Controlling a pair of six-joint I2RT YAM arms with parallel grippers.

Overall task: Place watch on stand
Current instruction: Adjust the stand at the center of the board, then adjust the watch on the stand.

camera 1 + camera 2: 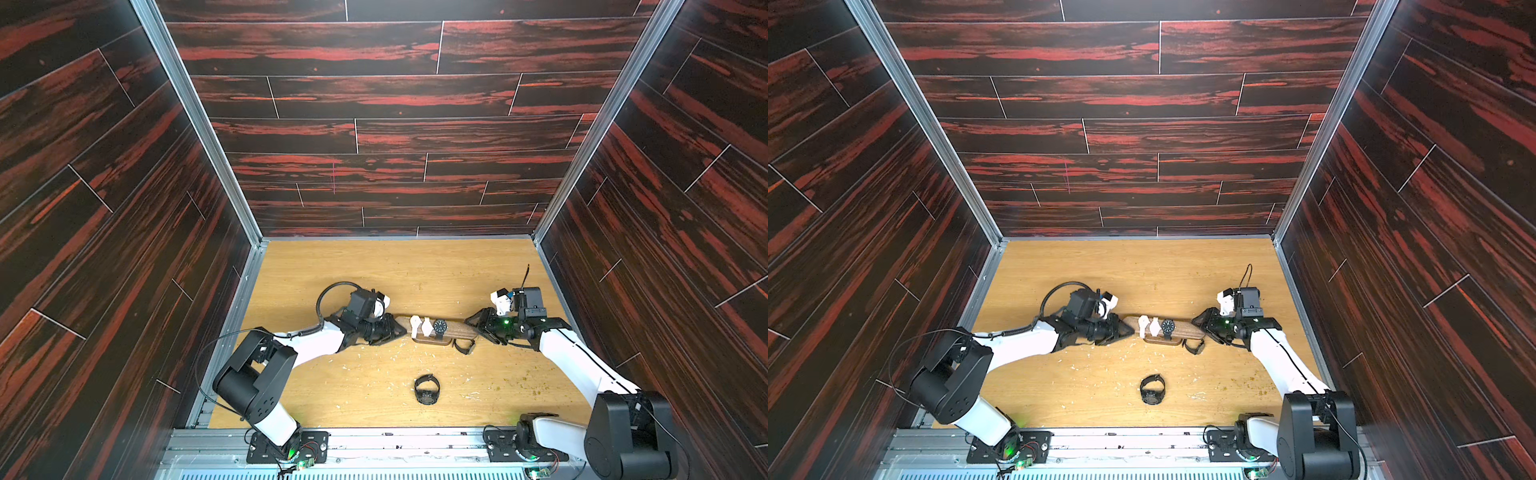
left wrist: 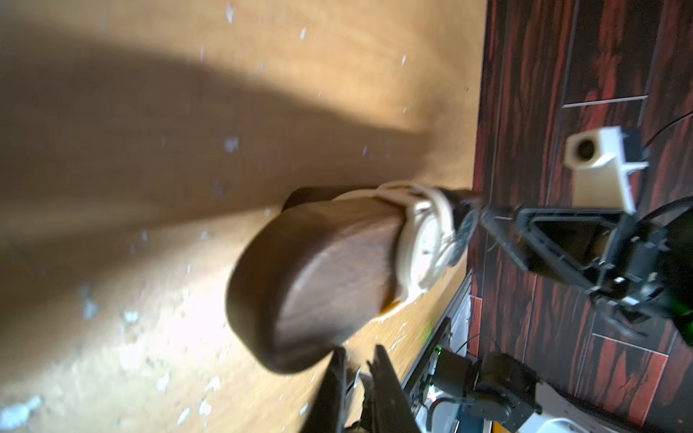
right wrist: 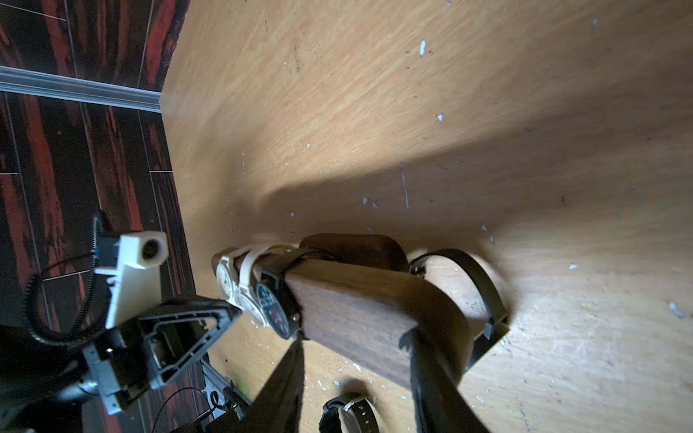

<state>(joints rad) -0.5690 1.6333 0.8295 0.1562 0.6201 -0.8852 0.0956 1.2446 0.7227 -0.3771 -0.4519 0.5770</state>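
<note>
Nearest, a black watch (image 1: 427, 389) lies loose on the counter (image 1: 332, 395), on the near side of the stand (image 1: 459, 329). Right end effector (image 1: 474, 327) hovers over its right end; left end effector (image 1: 402, 331), almost closed and empty, could shove it, spilling the mounted watches (image 1: 428, 326).

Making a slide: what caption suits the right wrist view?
Right gripper hovers over the stand; two white watches and a black watch ring its bar.

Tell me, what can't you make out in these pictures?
- Time on the white watches: blurred, left wrist view.
- Front black watch: cut by the right wrist view's edge, tiny in top views.
- Right end of the stand: hidden under the right end effector in both top views.
</note>
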